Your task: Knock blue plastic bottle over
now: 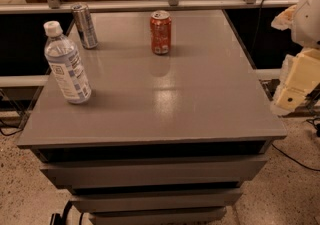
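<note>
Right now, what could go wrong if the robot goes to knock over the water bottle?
The blue plastic bottle stands near the left edge of the table, so it might roll off once tipped. The gripper hangs beyond the right edge, so reaching across could bump the red soda can or the slim silver can instead.
</note>
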Available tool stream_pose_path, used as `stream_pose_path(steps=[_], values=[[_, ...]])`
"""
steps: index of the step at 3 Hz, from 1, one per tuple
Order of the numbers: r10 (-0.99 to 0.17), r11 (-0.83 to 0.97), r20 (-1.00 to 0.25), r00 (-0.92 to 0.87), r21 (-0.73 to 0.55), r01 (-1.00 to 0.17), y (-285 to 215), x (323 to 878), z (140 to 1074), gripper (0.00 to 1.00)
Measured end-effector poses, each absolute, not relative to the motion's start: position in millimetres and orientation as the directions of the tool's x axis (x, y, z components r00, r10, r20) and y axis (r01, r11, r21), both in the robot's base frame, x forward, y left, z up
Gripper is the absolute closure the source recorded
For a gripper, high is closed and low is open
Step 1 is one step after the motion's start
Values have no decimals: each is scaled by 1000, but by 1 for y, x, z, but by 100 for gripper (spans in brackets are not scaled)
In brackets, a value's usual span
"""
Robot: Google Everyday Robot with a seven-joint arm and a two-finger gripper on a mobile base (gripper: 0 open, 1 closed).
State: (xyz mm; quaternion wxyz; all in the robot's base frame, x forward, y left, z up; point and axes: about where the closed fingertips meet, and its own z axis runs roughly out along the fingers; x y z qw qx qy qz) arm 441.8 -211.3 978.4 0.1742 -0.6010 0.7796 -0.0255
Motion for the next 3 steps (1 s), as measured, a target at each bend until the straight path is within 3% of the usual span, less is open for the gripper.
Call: stream_pose_path(steps=[1,3], values=[[-930,216,-346,-120,-252,-943,-160,460,977,0],[-839,40,-530,121,-282,-958,10,477,983,0]])
